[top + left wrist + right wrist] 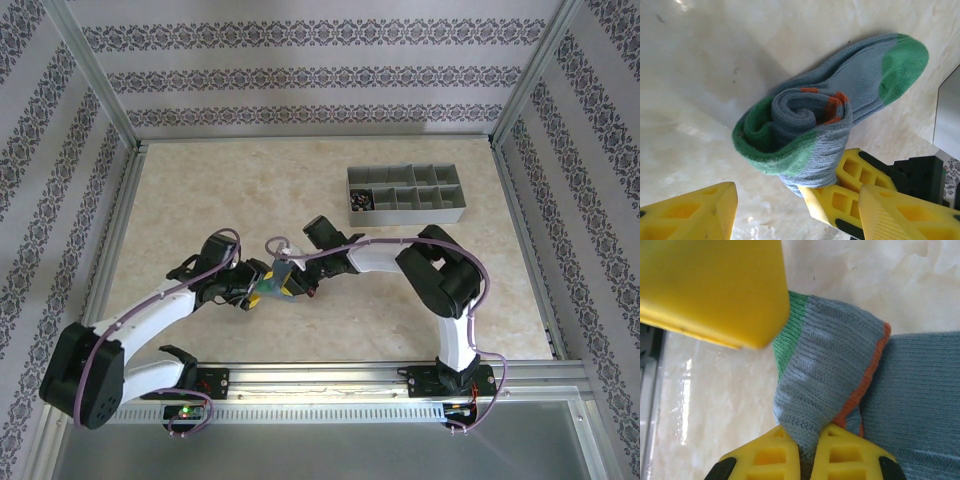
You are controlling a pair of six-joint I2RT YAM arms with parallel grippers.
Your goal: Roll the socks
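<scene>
Clearly the right gripper (pixel 807 452) is clenched: in its own wrist view its two yellow ribbed fingers (pixel 772 455) stand together at the bottom with a fold of the grey-blue knitted sock (pixel 840 95) pinched between them, just beside the thin orange band of the cuff. The left gripper (pixel 797 186) is released; seen from the left wrist, its yellow fingers (pixel 695 215) stand wide apart at the bottom corners, with the rolled end of the sock and the right gripper's closed fingers showing between them. From the right wrist, one broad yellow left finger overlaps the sock's green edge, though I cannot tell whether it touches the fabric. The sock is rolled for part of its length: a tight spiral of grey-blue knit with orange flecks tucked inside, and a green patch wrapped around the outside of the roll. Its green toe end lies flat and unrolled on the pale beige marbled tabletop (pixel 200 200). From the top camera the sock sits between the two wrists, in the near middle of the table. A grey plastic compartmented tray (pixel 405 214) stands well apart, farther back and to the right, and a small dark bundle (pixel 360 201) lies in its left-end compartment, too small to make out.
</scene>
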